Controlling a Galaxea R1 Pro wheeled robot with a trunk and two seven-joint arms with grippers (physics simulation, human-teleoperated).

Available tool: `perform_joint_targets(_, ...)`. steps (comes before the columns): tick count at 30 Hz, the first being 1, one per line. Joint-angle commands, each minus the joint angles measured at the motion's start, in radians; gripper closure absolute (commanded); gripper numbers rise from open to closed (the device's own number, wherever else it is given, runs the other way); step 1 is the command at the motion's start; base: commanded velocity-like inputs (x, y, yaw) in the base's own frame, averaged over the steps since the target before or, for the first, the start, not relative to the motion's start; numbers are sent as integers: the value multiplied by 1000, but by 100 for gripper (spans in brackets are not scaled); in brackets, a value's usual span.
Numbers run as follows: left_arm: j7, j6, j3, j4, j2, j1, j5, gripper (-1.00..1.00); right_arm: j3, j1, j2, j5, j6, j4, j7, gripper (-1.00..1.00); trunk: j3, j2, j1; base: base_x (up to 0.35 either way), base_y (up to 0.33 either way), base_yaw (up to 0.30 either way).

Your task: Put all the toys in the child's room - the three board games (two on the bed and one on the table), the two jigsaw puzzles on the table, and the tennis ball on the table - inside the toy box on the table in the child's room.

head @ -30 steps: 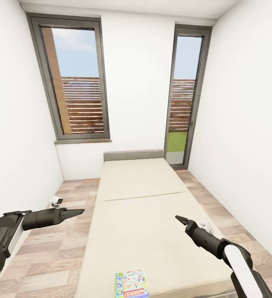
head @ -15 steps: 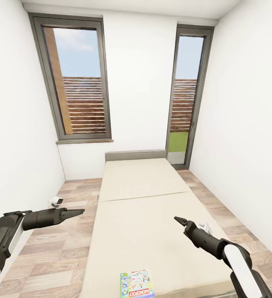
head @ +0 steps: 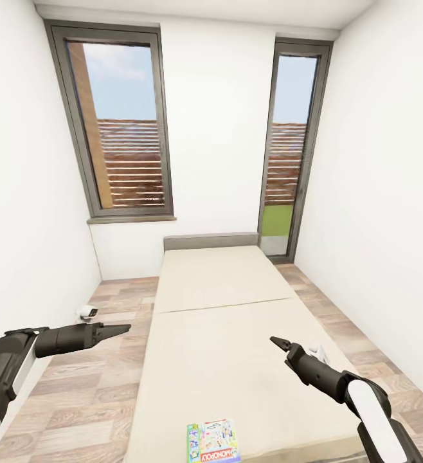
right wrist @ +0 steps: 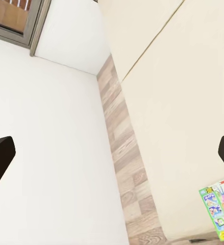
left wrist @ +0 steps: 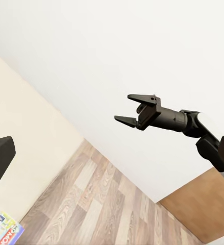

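Observation:
One board game (head: 213, 441), a white-green box with a red logo, lies flat at the near end of the bed (head: 218, 302); its corner shows in the left wrist view (left wrist: 2, 230) and the right wrist view (right wrist: 219, 206). My left gripper (head: 123, 328) hovers over the floor left of the bed, open and empty. My right gripper (head: 274, 340) hangs above the mattress's right side, open with nothing between its fingers, also seen from the left wrist camera (left wrist: 128, 108). Both are well clear of the box. The table, toy box, jigsaw puzzles and tennis ball are out of view.
Wood floor (head: 76, 392) runs along both sides of the bed, between white walls. A small white object (head: 88, 313) lies on the floor at the left, another (head: 317, 352) by the bed's right edge. A window (head: 125, 128) and a glass door (head: 285, 161) stand behind the headboard.
The whole view slid slightly a second ago, so the camera moved; the board game sits a bit further right in the picture. Both arms hold nearly the same pose.

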Motion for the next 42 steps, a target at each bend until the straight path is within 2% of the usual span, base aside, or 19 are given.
perform_joint_targets(1, -3, 11, 0, 0, 0, 0, 0, -100, -1, 0, 0, -3, 5, 0, -1, -100, -4, -8, 4, 0, 0, 0)
perform_joint_targets(21, 1, 14, 1, 0, 0, 0, 0, -100, 1, 0, 5, 10, -5, 6, -2, -100, -66, -148, 81, 0, 0, 0)
perform_joint_targets(35, 43, 24, 4, 0, 1, 0, -2, -100, -7, 0, 4, 3, -3, 10, -2, -100, -110, -246, 135, 0, 0, 0)
perform_joint_targets(40, 46, 45, 5, 0, 6, -1, 0, -100, -5, 0, 4, 2, -3, 10, -2, -100, -126, -281, 154, 0, 0, 0)
perform_joint_targets(42, 50, 75, 6, 0, 9, -4, -1, -100, -5, 0, 3, 1, -2, 10, -2, -100, -132, -295, 161, 0, 0, 0)
